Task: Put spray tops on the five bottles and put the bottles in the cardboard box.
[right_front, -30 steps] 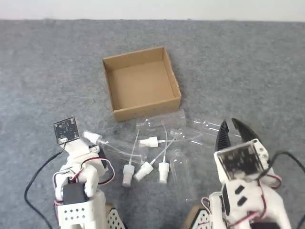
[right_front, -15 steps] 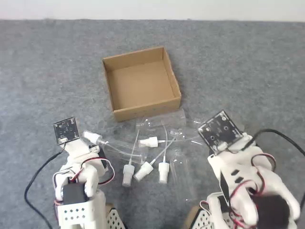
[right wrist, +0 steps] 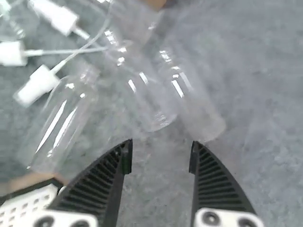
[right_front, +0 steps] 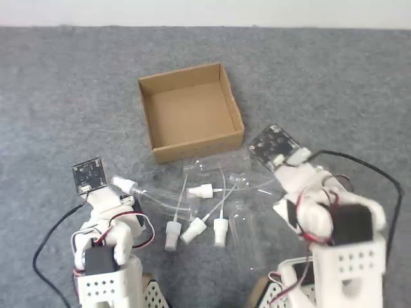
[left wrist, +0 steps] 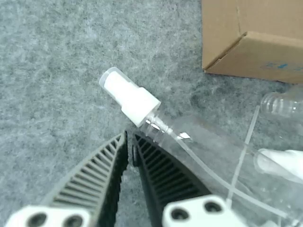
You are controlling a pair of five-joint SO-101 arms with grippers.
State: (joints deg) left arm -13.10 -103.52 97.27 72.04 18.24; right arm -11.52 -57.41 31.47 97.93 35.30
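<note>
high view: right arm (right_front: 319,208) swung over bottles (right_front: 244,232), jaws apart, empty; left jaws closed.

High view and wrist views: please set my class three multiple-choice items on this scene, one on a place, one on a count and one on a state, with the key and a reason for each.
1. Where do the clear bottles lie?
A. on the table, outside the cardboard box
B. inside the box
C. stacked on top of the box

2. How many white spray tops are in the high view?
A. three
B. five
C. eight

3. How does the right claw stand?
A. open, with nothing between its fingers
B. shut on a bottle
C. shut on a spray top

Key
1: A, since the box is empty and the bottles lie on the grey surface beside it.
2: B, since four lie loose and one is fitted on a bottle.
3: A, since the right wrist view shows a wide gap with only the table behind it.
</note>
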